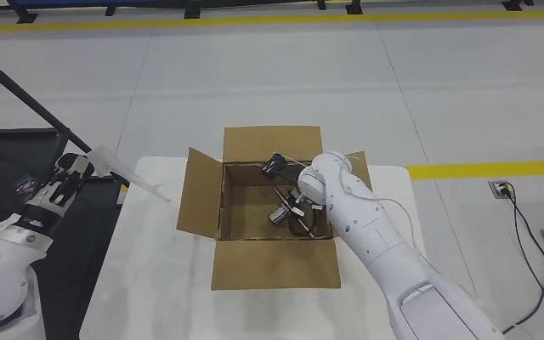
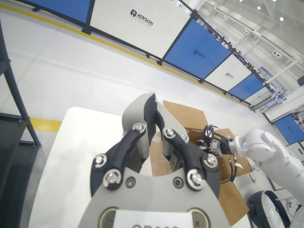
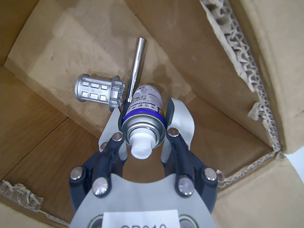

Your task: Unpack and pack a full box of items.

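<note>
The box (image 3: 71, 12) is brown, the cylinder (image 3: 95, 91) silver, the tube (image 3: 137, 65) chrome, the spray can (image 3: 144, 115) blue-banded, white-nozzled.

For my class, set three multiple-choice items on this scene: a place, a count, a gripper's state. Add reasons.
1. Where is the spray can? A on the table; B inside the cardboard box; C on the floor.
2. How many loose metal parts lie in the box near the can? A two; B four; C none.
3. The left gripper is: A wide open; B shut on a can; C shut, empty.
Key: B, the right gripper holds it between the box walls; A, a slotted cylinder and a shiny tube; C, its tips meet on nothing.
</note>
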Robot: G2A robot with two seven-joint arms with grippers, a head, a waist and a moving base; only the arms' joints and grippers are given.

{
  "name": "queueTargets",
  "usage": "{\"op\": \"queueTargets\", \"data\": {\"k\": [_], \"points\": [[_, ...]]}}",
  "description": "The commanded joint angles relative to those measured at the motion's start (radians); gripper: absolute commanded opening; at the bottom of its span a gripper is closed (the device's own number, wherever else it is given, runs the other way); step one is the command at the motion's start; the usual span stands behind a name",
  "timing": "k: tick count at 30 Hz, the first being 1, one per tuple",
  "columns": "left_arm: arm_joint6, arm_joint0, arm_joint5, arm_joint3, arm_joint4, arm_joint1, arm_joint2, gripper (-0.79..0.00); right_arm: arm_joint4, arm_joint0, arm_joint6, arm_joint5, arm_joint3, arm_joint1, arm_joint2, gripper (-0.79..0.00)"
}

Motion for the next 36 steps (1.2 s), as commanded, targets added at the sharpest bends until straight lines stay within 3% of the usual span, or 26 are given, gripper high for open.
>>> {"op": "queueTargets", "data": {"k": [1, 6, 10, 20, 24, 26, 32, 36], "points": [[0.000, 0.000, 0.000, 0.000, 0.000, 0.000, 0.000, -0.785, -0.031, -0.072, 0.040, 0.023, -0.160, 0.025, 0.028, -0.785], [0.000, 0.000, 0.000, 0.000, 0.000, 0.000, 0.000, -0.785, -0.109, -0.315, 0.108, 0.070, -0.611, 0.092, 0.158, -0.785], [0.000, 0.000, 0.000, 0.000, 0.000, 0.000, 0.000, -0.785, -0.140, -0.485, 0.039, 0.190, -0.891, 0.120, 0.278, -0.785], [0.000, 0.000, 0.000, 0.000, 0.000, 0.000, 0.000, -0.785, -0.173, -0.822, -0.208, 0.592, -1.305, 0.143, 0.564, -0.785], [0.000, 0.000, 0.000, 0.000, 0.000, 0.000, 0.000, -0.785, -0.143, -0.889, -0.220, 0.688, -1.313, 0.146, 0.664, -0.785], [0.000, 0.000, 0.000, 0.000, 0.000, 0.000, 0.000, -0.785, -0.129, -0.880, -0.183, 0.687, -1.265, 0.150, 0.704, -0.785], [0.000, 0.000, 0.000, 0.000, 0.000, 0.000, 0.000, -0.785, -0.156, -0.705, 0.115, 0.584, -0.966, 0.174, 0.787, -0.785], [0.000, 0.000, 0.000, 0.000, 0.000, 0.000, 0.000, -0.785, -0.175, -0.614, 0.173, 0.546, -0.813, 0.186, 0.802, -0.785]]}}
